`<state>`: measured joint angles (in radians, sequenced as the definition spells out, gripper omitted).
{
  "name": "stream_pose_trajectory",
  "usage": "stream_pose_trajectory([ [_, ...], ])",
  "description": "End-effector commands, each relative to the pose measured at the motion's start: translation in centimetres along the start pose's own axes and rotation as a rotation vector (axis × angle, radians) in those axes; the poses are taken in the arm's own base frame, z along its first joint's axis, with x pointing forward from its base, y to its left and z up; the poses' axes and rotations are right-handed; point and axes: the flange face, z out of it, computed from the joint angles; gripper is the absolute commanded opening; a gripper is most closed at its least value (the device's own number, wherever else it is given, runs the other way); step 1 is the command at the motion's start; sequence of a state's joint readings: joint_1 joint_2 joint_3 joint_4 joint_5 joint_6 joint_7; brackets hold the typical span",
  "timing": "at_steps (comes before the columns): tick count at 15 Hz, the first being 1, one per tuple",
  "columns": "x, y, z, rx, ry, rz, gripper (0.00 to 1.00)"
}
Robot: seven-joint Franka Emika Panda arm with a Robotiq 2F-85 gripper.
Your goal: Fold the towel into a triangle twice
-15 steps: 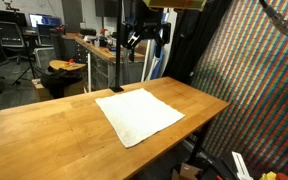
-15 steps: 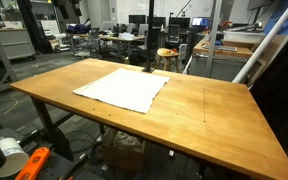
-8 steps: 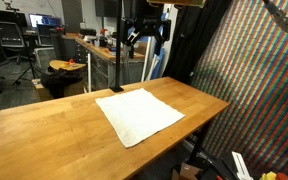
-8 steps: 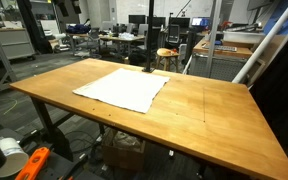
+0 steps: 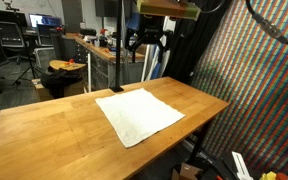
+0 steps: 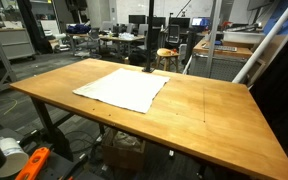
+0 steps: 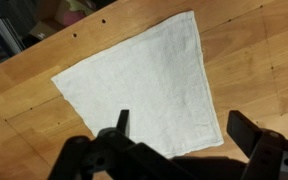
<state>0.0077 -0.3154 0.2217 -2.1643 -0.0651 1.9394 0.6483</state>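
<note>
A white square towel [image 5: 138,113] lies flat and unfolded on the wooden table [image 5: 54,130]. It also shows in the other exterior view [image 6: 124,87] and in the wrist view [image 7: 139,88]. My gripper [image 5: 147,42] hangs high above the table's far edge, well clear of the towel. In the wrist view its two dark fingers [image 7: 179,130] are spread wide apart and hold nothing, with the towel's lower corner between them far below.
The table's edges fall off to the floor on all sides. A lab with desks, chairs and a stool [image 6: 168,60] lies behind. A patterned curtain [image 5: 254,80] stands beside the table. Clutter [image 6: 14,160] lies on the floor at a corner.
The gripper has shifted slightly to the right above the table's far edge. The towel has not moved.
</note>
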Motion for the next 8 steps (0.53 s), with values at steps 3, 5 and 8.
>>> stream_pose_trajectory([
  [3,3.0,4.8,3.0,0.086,0.017,0.179,1.00],
  [5,3.9,7.3,4.7,0.086,0.025,0.222,1.00],
  [8,4.7,10.6,7.0,0.080,0.029,0.287,1.00],
])
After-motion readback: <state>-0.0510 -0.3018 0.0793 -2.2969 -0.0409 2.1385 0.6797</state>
